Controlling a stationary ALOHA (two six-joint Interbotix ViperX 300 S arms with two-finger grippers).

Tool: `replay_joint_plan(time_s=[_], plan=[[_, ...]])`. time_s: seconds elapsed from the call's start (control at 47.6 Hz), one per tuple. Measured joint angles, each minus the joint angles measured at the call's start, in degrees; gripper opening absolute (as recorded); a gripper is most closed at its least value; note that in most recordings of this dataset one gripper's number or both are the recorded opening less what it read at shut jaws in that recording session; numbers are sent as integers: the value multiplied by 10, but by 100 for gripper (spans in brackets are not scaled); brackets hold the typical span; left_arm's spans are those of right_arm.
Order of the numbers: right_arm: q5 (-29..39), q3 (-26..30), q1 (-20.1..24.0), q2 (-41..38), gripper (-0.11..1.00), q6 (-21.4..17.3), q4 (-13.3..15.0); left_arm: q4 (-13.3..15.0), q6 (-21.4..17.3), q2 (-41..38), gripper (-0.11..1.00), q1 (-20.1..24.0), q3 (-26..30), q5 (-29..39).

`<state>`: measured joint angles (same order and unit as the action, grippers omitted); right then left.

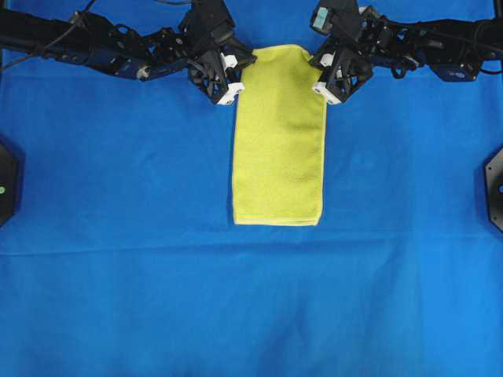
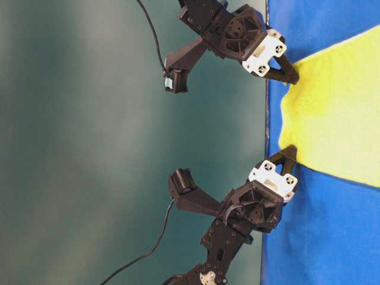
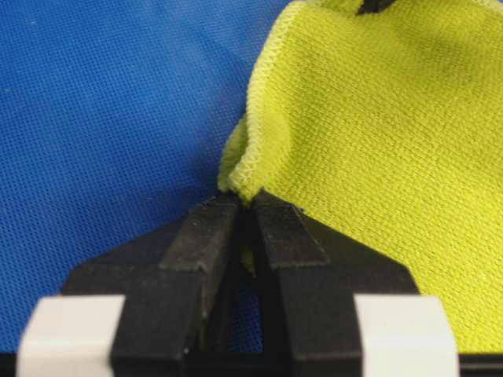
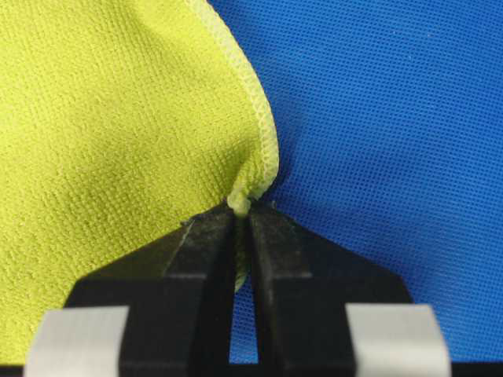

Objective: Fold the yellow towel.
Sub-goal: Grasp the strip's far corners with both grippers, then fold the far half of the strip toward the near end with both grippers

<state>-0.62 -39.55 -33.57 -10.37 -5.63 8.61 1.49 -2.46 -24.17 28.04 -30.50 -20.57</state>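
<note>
Two grippers pinch the yellow towel (image 1: pixel 279 137) at its far end. The towel lies as a long strip on the blue cloth (image 1: pixel 118 236). The left gripper (image 3: pixel 245 206) has its jaws pressed onto the towel's left far corner; the right gripper (image 4: pixel 242 210) likewise clamps the right far corner.

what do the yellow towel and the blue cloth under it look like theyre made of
Yellow towel: soft, nubbly terry or microfibre by its looped, matte pile, with a paler stitched hem. Blue cloth: thin woven fabric, likely synthetic, showing a fine, flat, grid-like weave.
</note>
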Motion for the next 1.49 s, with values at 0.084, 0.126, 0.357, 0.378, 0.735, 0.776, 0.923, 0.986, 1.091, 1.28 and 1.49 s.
replay_joint_plan(time_s=[0.084, 0.126, 0.357, 0.378, 0.735, 0.776, 0.923, 0.986, 1.091, 1.28, 1.49], plan=[[0, 0, 0, 0, 5, -2, 0, 0, -2, 4, 3, -1, 1, 4], [0, 0, 0, 2, 5, -3, 0, 0, -4, 8, 3, -1, 0, 4], [17, -2, 0, 47, 5, -3, 0, -1, -29, 45, 3, -4, 0, 16], [19, -3, 0, 52, 5, -3, 0, 0, -29, 48, 3, -4, 0, 17], [26, -6, 3, 70, 5, -4, 0, 0, -35, 68, 3, -4, -1, 26], [26, -7, 4, 71, 5, -7, 0, 0, -36, 71, 3, -6, -4, 29], [30, -21, 25, 91, 5, -10, -4, 0, -36, 96, 3, -22, -17, 38], [36, -31, 38, 105, 5, -11, -10, -1, -35, 107, 3, -39, -25, 44], [46, -52, 65, 136, 5, -27, -13, 0, -36, 127, 3, -76, -41, 56], [50, -99, 146, 186, 5, -75, -15, -1, -23, 151, 3, -154, -78, 75], [51, -120, 221, 200, 5, -133, -15, 0, 0, 156, 3, -222, -93, 93]])
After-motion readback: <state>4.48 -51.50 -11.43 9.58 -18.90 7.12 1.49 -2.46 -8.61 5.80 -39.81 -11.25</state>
